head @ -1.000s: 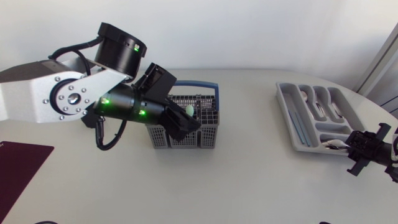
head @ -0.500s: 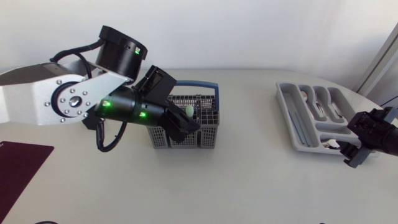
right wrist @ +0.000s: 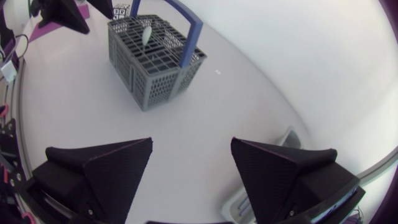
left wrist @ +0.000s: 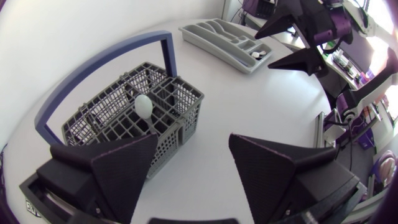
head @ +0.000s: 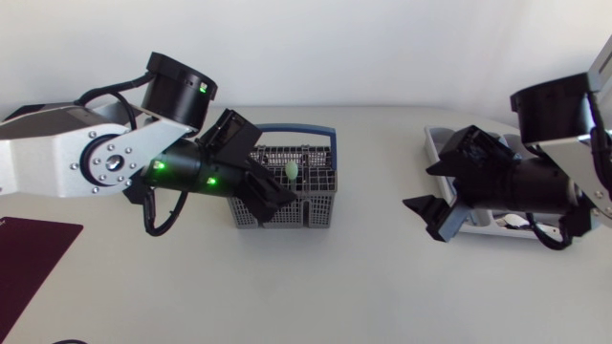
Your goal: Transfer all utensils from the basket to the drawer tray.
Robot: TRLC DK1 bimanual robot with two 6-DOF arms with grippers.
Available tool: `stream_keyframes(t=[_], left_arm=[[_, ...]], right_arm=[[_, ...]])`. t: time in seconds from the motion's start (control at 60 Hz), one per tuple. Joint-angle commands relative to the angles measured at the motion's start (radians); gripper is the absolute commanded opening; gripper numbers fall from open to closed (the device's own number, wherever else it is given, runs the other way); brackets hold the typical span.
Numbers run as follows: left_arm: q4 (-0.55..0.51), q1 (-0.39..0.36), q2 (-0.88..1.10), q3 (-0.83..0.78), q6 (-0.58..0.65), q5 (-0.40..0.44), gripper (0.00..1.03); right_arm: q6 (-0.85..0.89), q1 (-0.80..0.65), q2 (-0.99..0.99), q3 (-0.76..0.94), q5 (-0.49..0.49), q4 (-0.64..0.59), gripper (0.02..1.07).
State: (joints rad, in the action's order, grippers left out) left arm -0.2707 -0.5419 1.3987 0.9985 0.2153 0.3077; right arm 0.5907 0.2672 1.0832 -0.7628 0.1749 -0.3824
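Closest in the left wrist view are the two broad fingers of the left gripper (left wrist: 193, 137). They stand wide apart and hold nothing. Just ahead of them and a little under them is the grey basket (left wrist: 176, 129) with its blue handle. One finger is over the basket's near corner.

Only one utensil (left wrist: 143, 107) shows in the basket. It stands upright in one compartment, its pale rounded end above the grid. I cannot tell if it is a spoon. I judge it to be light, stiff plastic with a smooth, perhaps slippery surface. The shaft is hidden in the grid, so the only place to take hold is the neck just under the rounded end, with one finger on each flat side. I think a straight lift is safest, because the shaft could catch on the grid.

Farther across the table, the right gripper (head: 416, 187) is over the bare surface between basket and tray. Its fingers are also spread, with nothing between them. Behind it lies the drawer tray (left wrist: 211, 50), well apart from the basket, with something pale in one end compartment.
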Motion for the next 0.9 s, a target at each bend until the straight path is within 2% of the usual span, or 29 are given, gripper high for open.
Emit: stream_keyframes(t=[0.0, 0.083, 0.317, 0.367, 0.533, 0.65, 0.733, 0.883], left_arm=[[0.019, 0.023, -0.015, -0.043, 0.041, -0.002, 0.80], [0.030, 0.037, -0.015, -0.057, 0.056, -0.002, 0.80], [0.067, 0.077, -0.006, -0.087, 0.104, 0.030, 0.80], [0.077, 0.088, 0.003, -0.089, 0.107, 0.031, 0.80], [0.099, 0.105, 0.026, -0.092, 0.119, 0.039, 0.80], [0.110, 0.115, 0.040, -0.092, 0.127, 0.047, 0.80], [0.119, 0.120, 0.051, -0.090, 0.128, 0.050, 0.80], [0.137, 0.131, 0.063, -0.098, 0.133, 0.059, 0.80]], right_arm=[[-0.121, 0.050, 0.061, -0.070, 0.025, -0.024, 0.93], [-0.183, 0.072, 0.112, -0.127, 0.086, -0.033, 0.93], [-0.270, 0.144, 0.276, -0.248, 0.176, -0.012, 0.93], [-0.296, 0.162, 0.325, -0.271, 0.176, 0.017, 0.92], [-0.339, 0.218, 0.437, -0.336, 0.176, 0.077, 0.79], [-0.359, 0.254, 0.498, -0.383, 0.164, 0.102, 0.78], [-0.371, 0.276, 0.554, -0.426, 0.153, 0.105, 0.69], [-0.396, 0.296, 0.629, -0.469, 0.123, 0.135, 0.65]])
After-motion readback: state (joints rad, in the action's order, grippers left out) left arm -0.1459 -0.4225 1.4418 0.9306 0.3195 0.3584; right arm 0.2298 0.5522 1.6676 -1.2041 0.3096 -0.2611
